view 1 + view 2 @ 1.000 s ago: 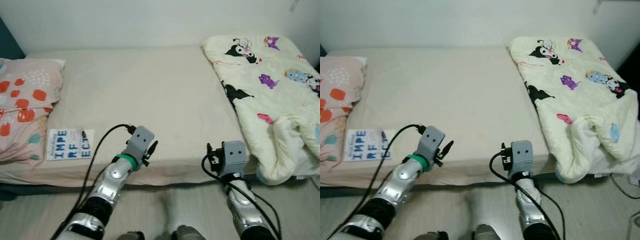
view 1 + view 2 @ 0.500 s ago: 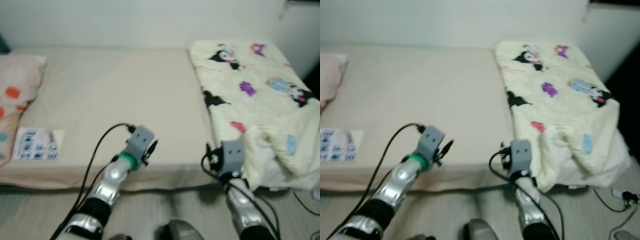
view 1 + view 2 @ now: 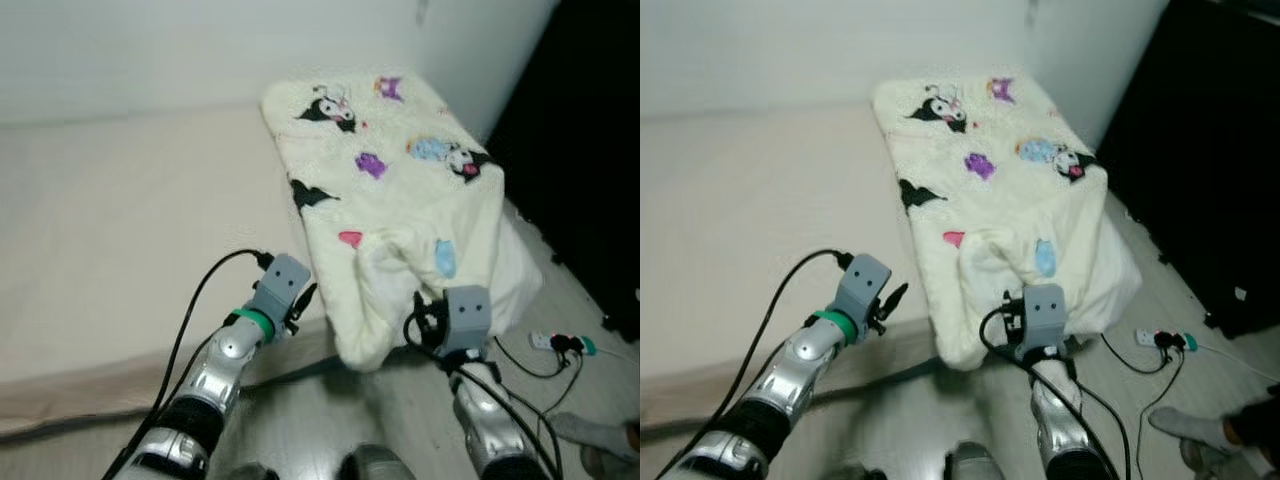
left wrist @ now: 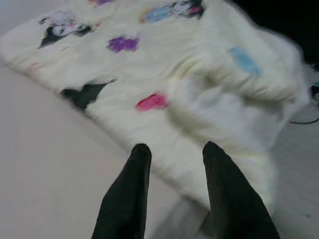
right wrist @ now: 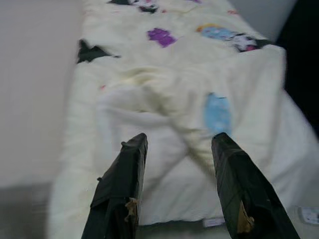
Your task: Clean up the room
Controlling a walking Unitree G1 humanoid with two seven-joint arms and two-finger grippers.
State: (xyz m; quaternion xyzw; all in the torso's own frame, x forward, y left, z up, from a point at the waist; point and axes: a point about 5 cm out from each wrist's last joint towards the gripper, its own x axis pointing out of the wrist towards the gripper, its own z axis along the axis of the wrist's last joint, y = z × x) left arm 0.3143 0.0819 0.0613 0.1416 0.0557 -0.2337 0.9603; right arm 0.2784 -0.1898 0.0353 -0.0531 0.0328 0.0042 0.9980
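Both our grippers, left (image 4: 172, 152) and right (image 5: 177, 142), hung open and empty, our view had swung right, cartoon-print blanket (image 3: 390, 190) now before us on the bed (image 3: 120, 230), pillow and book gone from sight

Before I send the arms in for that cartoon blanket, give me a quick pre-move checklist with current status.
1. Blanket in view, bunched at the bed's corner: ok.
2. Left gripper jaws open, nothing held: ok.
3. Right gripper jaws open, nothing held, aimed at the blanket's folded edge: ok.
4. Grippers touching the blanket: not ok, both short of it.
5. Floor hazards: not ok, power strip and cables beside the bed.
6. Image sharpness: not ok, head views are slightly blurred.
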